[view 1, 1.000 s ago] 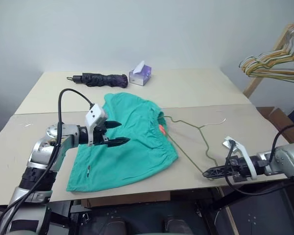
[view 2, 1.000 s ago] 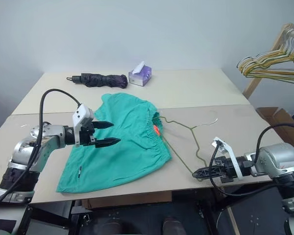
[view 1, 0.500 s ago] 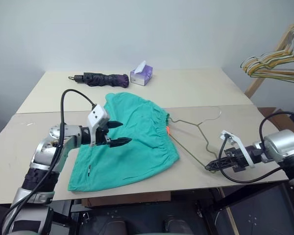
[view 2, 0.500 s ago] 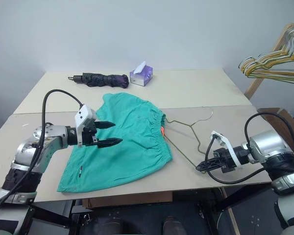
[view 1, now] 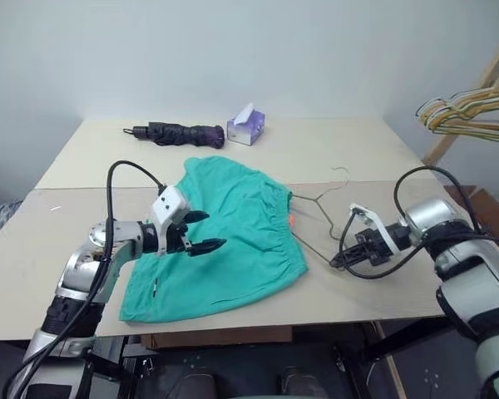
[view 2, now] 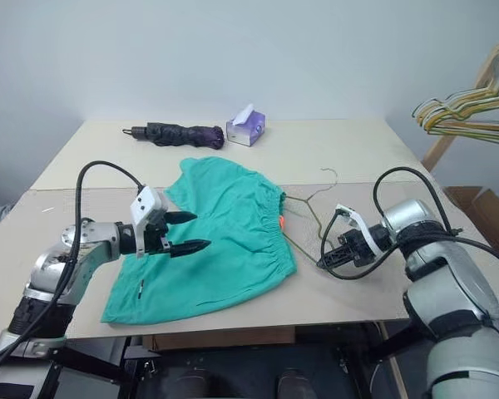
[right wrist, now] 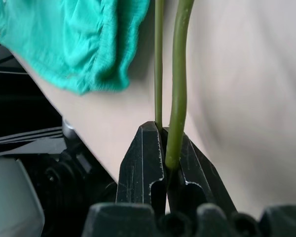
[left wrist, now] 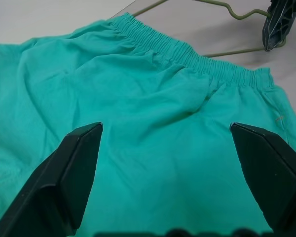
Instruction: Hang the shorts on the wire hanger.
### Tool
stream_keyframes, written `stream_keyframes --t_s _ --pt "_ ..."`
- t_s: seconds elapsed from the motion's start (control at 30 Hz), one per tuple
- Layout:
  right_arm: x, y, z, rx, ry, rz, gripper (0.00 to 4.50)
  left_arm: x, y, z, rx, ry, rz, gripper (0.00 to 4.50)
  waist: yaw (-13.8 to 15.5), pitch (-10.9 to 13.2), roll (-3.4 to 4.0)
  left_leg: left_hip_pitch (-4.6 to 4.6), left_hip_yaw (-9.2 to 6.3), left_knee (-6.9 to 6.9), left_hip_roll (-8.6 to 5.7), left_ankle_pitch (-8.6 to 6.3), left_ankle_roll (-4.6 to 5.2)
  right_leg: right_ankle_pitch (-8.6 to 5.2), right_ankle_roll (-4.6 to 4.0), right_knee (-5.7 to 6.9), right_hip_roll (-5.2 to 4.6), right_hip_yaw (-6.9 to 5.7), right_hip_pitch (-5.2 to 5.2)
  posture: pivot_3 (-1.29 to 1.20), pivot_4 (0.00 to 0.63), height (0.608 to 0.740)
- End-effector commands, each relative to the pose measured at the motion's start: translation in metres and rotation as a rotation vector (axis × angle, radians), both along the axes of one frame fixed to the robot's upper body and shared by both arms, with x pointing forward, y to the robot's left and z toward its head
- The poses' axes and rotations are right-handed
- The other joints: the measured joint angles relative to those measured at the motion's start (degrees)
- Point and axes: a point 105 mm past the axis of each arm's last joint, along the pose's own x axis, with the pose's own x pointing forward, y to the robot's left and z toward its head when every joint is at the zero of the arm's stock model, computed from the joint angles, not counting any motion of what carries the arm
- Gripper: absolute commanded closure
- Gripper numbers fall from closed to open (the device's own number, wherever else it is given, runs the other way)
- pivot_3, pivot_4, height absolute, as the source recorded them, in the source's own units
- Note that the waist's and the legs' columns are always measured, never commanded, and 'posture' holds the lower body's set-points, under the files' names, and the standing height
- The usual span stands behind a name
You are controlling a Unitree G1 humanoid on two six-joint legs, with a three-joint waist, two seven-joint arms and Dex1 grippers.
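Shorts lie flat on the table in my head view, waistband beside the wire hanger, whose corner my right gripper pinches. My left gripper hovers above the cloth, jaws wide (holding nothing).

Left wrist view: teal fabric between my spread fingers; a shallow pinch might slip off.

Right wrist view: thin wire clamped at the fingertips; it could twist or slip loose, I judge.
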Motion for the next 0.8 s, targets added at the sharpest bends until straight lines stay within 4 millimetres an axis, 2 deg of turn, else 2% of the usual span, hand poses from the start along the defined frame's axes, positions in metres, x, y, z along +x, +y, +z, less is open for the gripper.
stream_keyframes --t_s 0.03,0.17,0.33,0.43,0.6,0.73,0.8 --pt "0.012 -0.003 0.013 0.039 -0.070 -0.044 4.50 -0.001 0.001 0.015 -0.009 -0.060 0.002 0.03 0.5 0.0 0.00 -0.01 0.00 0.00 0.00 0.00 0.00 0.00 0.00 0.01 0.00 0.00 0.00 0.15 0.000 0.740" --pt "0.023 -0.005 0.023 0.069 -0.191 -0.057 4.50 -0.003 0.002 0.015 -0.010 -0.057 0.008 0.03 1.5 0.0 0.01 -0.01 0.00 0.02 -0.01 0.00 0.00 0.00 0.00 0.02 -0.01 -0.01 -0.01 0.14 0.000 0.740" --pt "0.030 0.005 0.030 0.024 -0.410 0.095 4.50 0.000 0.003 0.023 -0.008 -0.085 -0.008 0.03 1.3 0.0 0.03 -0.01 0.00 0.02 0.00 0.00 -0.01 0.00 0.00 0.04 0.00 -0.01 -0.02 0.11 0.000 0.740" --pt "0.031 0.016 0.029 -0.087 -0.604 0.224 4.50 0.016 0.009 0.042 -0.014 -0.194 0.052 0.03 1.3 0.0 0.03 -0.04 0.00 0.02 0.01 0.00 -0.01 0.00 0.00 0.05 0.00 -0.02 -0.04 0.09 0.000 0.740" --pt "0.032 0.039 0.037 -0.227 -0.832 0.357 4.50 0.045 0.029 0.100 -0.079 -0.381 0.126 0.03 0.9 0.0 0.04 -0.07 0.00 0.10 -0.01 0.00 -0.01 0.00 0.01 0.16 -0.01 -0.02 -0.09 0.06 0.000 0.740" --pt "0.034 0.052 0.048 -0.271 -0.931 0.405 4.50 0.051 0.039 0.134 -0.100 -0.446 0.063 0.03 0.0 0.0 0.04 -0.02 0.00 0.09 -0.01 0.00 -0.01 -0.01 0.01 0.17 0.00 0.00 -0.07 0.06 0.000 0.740" --pt "0.033 0.058 0.052 -0.321 -0.986 0.468 4.50 0.048 0.041 0.137 0.002 -0.441 -0.055 0.03 -0.6 0.0 0.04 -0.06 0.00 0.09 -0.02 0.00 -0.01 -0.01 0.01 0.17 0.00 -0.01 -0.09 0.06 0.000 0.740"
